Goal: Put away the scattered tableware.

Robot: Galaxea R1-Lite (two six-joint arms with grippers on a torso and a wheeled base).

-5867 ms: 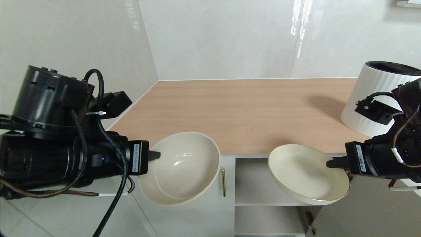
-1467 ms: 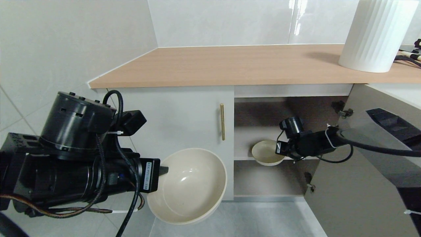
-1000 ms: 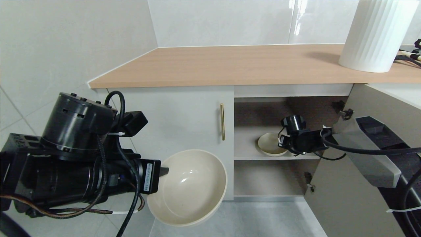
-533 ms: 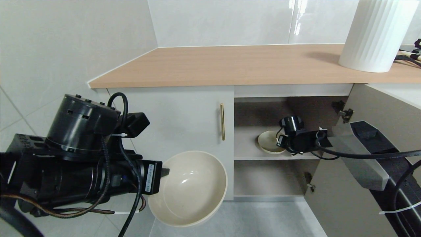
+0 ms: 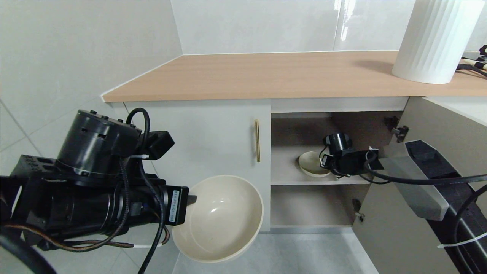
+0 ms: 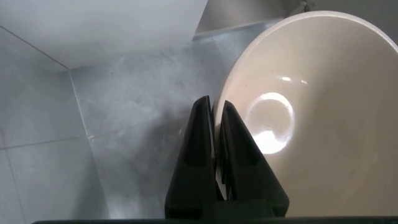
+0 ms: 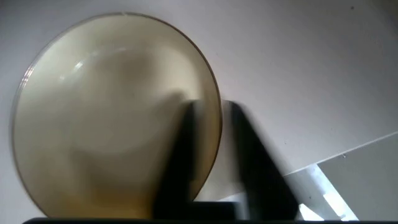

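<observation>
Nearest, the left gripper (image 5: 190,198) pinches the rim of a deep cream ceramic bowl (image 5: 220,217), held low in front of the closed grey cabinet door (image 5: 213,133); it has barely moved over the last second. Farther in, on the cabinet's open side, the right gripper (image 5: 323,163) has carried a shallow cream plate (image 5: 310,164) from the front edge deeper onto the upper shelf (image 5: 285,169). The plate now lies there, and the gripper's fingers stand spread either side of its rim, apparently released. One piece looks stowed; the bowl remains. Beyond, the wooden table (image 5: 266,76) carries a white ribbed container (image 5: 433,42).
</observation>
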